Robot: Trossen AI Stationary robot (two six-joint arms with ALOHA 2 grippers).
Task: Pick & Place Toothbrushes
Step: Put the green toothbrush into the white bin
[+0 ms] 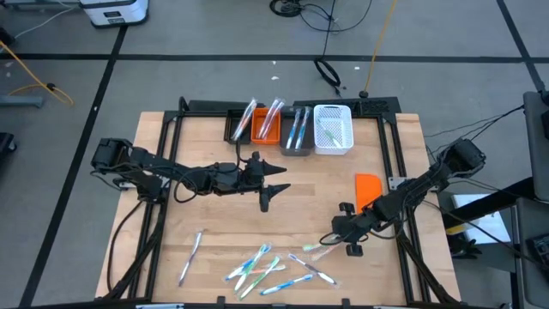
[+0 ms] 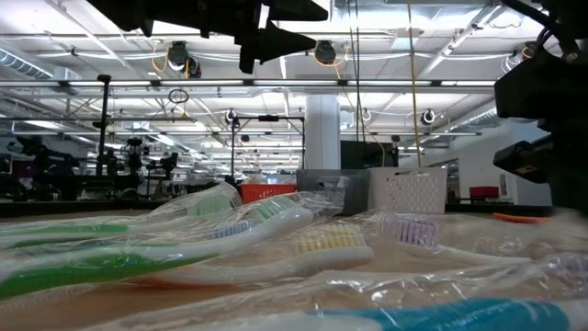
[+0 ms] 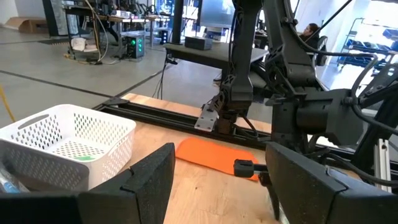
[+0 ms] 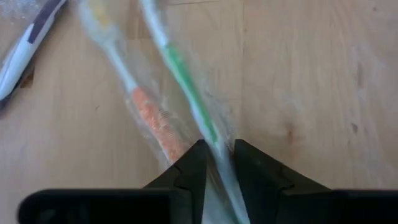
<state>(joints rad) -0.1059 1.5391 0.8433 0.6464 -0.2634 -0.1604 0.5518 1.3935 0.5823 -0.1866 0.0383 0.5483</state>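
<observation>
Several wrapped toothbrushes lie loose near the table's near edge, with one more apart to the left; they fill the low view's foreground. My right gripper is down among them, shut on a green-and-white toothbrush. An orange-handled toothbrush lies beside it. My left gripper hovers open over the table's middle, holding nothing. Toothbrushes stand in the orange bin and the grey bin. My right gripper pinches the green-and-white toothbrush by its wrapped handle between the two fingers, which lie across it and come from above, slanting from the table's right. The rest of the brush runs forward from the fingers, close over the wood; whether it is lifted cannot be told.
A white perforated basket stands right of the grey bin at the far edge. A flat orange block lies on the wood right of centre, near my right arm. A black frame borders the table.
</observation>
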